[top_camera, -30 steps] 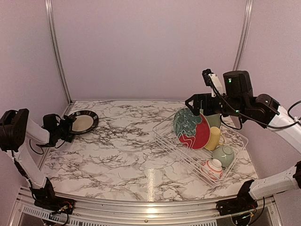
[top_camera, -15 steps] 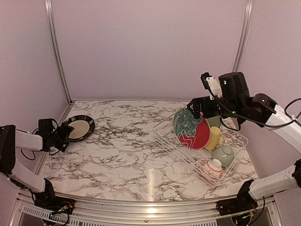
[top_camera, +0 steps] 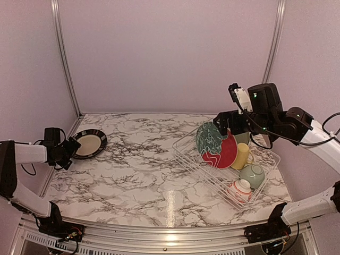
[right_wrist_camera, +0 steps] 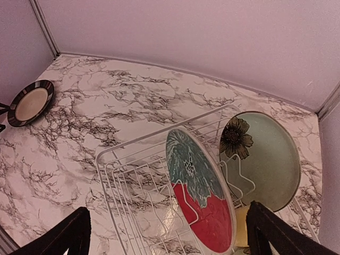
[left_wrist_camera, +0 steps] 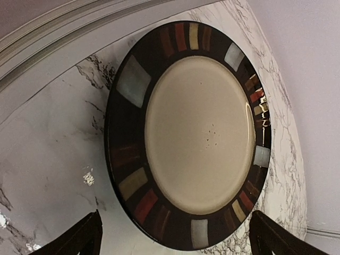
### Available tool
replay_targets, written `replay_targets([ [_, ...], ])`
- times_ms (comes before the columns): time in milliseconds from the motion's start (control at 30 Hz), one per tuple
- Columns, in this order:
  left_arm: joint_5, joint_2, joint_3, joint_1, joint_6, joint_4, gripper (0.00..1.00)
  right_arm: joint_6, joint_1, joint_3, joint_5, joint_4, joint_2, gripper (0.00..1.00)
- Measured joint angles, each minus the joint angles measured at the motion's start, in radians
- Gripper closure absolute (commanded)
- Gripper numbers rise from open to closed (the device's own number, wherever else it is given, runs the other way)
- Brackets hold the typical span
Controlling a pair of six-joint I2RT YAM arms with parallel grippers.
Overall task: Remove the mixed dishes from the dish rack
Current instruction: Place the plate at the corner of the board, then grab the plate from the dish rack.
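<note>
A white tabletop with dark marble veining (top_camera: pixel 138 170) fills the scene, enclosed by pale lilac walls.

At the far left, a round cream plate with a black rim and coloured blocks (top_camera: pixel 89 143) lies flat on the table, close to the left wall. The left gripper (top_camera: pixel 69 154) sits low just beside the plate's near-left edge. In the left wrist view its 2 dark fingers are spread wide, 1 at each bottom corner, and hold nothing. The plate's rim (left_wrist_camera: pixel 159 223) lies between them, with no contact visible.

On the right side stands the rectangular white wire dish rack (top_camera: pixel 196 166), set at an angle. 5 dishes remain in it. A red-and-teal floral plate (top_camera: pixel 215 144) stands on edge in the far part of the rack. Behind it, further right, a pale green plate with a dark flower print (right_wrist_camera: pixel 265 159) also stands on edge. A yellow mug (top_camera: pixel 240 155) rests just right of the floral plate. Nearer are a pale green bowl (top_camera: pixel 252 175) and a small white-and-red patterned bowl (top_camera: pixel 240 190), which sits at the near end.

The right gripper (top_camera: pixel 219 122) hovers over the top rim of the floral plate, its fingers wide apart and empty. Whether it touches the plate cannot be told.
</note>
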Motion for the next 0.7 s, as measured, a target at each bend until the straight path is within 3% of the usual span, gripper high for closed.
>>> replay_targets([
  [233,-0.113,-0.375,-0.155,-0.003,0.036,-0.166,0.01,-0.013,0.000,0.006,0.048,-0.043,0.026,0.01],
  [433,-0.057,-0.654,-0.164,-0.003,0.076,-0.224,0.01,-0.015,-0.005,0.011,0.074,-0.111,0.089,0.03],
  [533,0.037,-0.690,-0.163,-0.005,0.079,-0.198,0.01,-0.002,-0.020,0.010,0.079,-0.145,0.122,0.05],
  [700,0.175,-0.610,-0.155,-0.073,0.057,-0.111,0.01,0.003,-0.111,-0.013,0.039,-0.164,0.136,0.08],
])
